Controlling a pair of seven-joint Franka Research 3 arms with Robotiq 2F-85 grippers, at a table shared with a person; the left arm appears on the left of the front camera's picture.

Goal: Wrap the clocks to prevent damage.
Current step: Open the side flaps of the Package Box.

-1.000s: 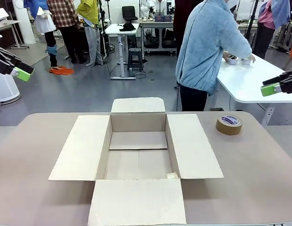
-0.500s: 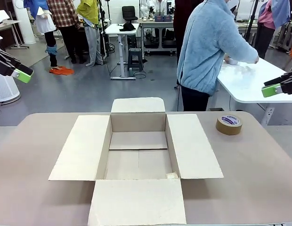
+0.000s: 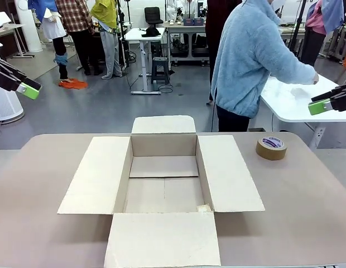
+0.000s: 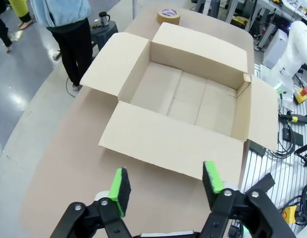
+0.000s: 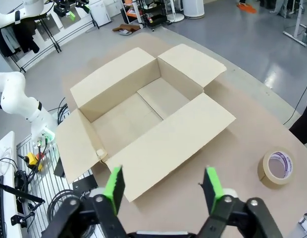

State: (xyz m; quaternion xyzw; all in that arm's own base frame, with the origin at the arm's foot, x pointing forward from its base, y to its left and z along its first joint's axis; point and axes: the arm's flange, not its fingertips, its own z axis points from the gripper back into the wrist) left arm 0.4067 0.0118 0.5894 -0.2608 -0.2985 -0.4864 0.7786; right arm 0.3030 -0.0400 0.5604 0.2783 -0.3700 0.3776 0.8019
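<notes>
The clocks are out of view. An open cardboard box (image 3: 163, 192) lies in the middle of the table with all its flaps spread flat and nothing inside; it appears too in the left wrist view (image 4: 185, 96) and the right wrist view (image 5: 138, 116). My left gripper (image 3: 23, 86) hovers high off the table's left side, and from its wrist its jaws (image 4: 166, 181) stand wide apart, open and holding nothing. My right gripper (image 3: 325, 104) hangs high at the right, also open (image 5: 163, 183) and holding nothing.
A roll of brown tape (image 3: 271, 147) lies flat on the table's far right, to the right of the box. A person in a light blue fleece (image 3: 248, 61) stands beyond the far edge, turned away, reaching over a white table (image 3: 293, 103).
The person's arm has stretched farther right over the white table. Both grippers have stayed almost where they were.
</notes>
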